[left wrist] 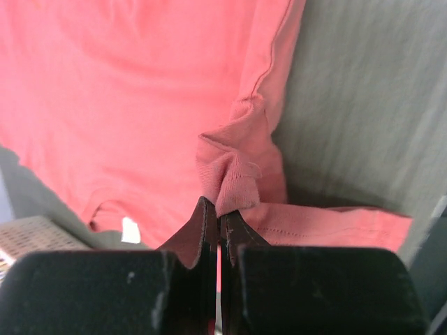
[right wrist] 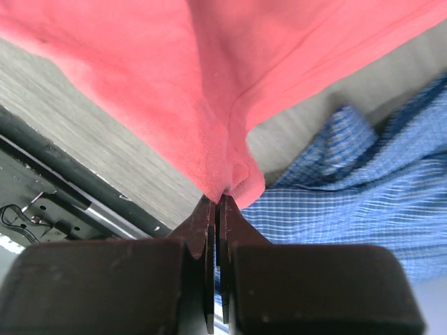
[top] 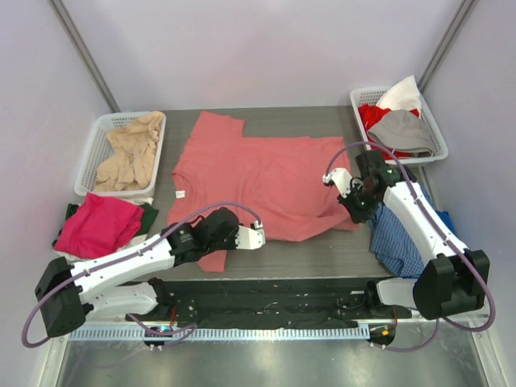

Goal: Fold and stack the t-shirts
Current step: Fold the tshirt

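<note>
Salmon cloth of the shirt (top: 266, 173) lies spread across the middle of the surface (top: 322, 254), collar to the left, and we hold it at two points along its near edge. Our left fingers (left wrist: 204, 227) are pinched tight on a bunched bit of cloth about where the near sleeve meets the body. Our right fingers (right wrist: 201, 223) are clamped on the near hem corner.

Both bites look shallow, with only a small ruck of fabric between the tips. If we lift or swing fast, we judge either one may slip free and the fold would land crooked. The left bite seems to gather more than one layer, so the sleeve could drag along and leave a lump. Uneven travel of the two arms would skew the fold line.

Just beside our right hold lies a blue checked cloth (right wrist: 363, 202), and a low pass could snag it and pull it in. The magenta shirt (top: 101, 224) sits well apart at left, out of harm.
</note>
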`<state>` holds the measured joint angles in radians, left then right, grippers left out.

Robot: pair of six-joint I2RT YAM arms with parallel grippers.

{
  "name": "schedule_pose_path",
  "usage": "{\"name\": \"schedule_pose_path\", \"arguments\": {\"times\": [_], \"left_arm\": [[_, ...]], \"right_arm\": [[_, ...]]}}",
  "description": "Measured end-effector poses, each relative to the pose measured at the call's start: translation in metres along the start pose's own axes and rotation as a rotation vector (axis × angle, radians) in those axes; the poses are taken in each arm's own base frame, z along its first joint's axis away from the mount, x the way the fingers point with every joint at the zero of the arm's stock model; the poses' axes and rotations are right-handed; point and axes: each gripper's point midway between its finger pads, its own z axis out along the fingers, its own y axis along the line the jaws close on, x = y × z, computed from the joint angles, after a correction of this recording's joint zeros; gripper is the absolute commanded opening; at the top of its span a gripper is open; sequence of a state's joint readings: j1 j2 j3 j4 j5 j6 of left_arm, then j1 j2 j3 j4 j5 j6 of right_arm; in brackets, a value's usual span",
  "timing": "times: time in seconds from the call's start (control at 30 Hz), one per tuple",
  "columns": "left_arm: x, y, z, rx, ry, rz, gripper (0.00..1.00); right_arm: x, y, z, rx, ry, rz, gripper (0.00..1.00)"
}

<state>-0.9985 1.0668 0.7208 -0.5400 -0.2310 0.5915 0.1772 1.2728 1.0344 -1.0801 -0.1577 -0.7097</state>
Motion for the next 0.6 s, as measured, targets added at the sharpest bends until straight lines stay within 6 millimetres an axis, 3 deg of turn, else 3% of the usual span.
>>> {"name": "schedule_pose_path", "arguments": {"times": [0.13,0.23,0.43,0.6], "left_arm": [[0.015,0.017,0.007,-0.037,0.062,0.020,0.00],[0.026,0.031,0.014,-0.040,0.110,0.011,0.00],[0.052,0.076,0.017,-0.069,0.161,-0.059,0.00],[0.044,0.105,0.024,-0.080,0.148,-0.044,0.00]], "right_arm": [[-0.022,-0.018,-0.011,0.036,-0.029,-0.010,0.01],[-0.036,-0.033,-0.009,0.045,-0.022,-0.017,0.01],[-0.046,-0.050,0.013,0.024,0.028,-0.023,0.01],[-0.045,-0.056,0.033,0.004,0.067,-0.024,0.01]]}}
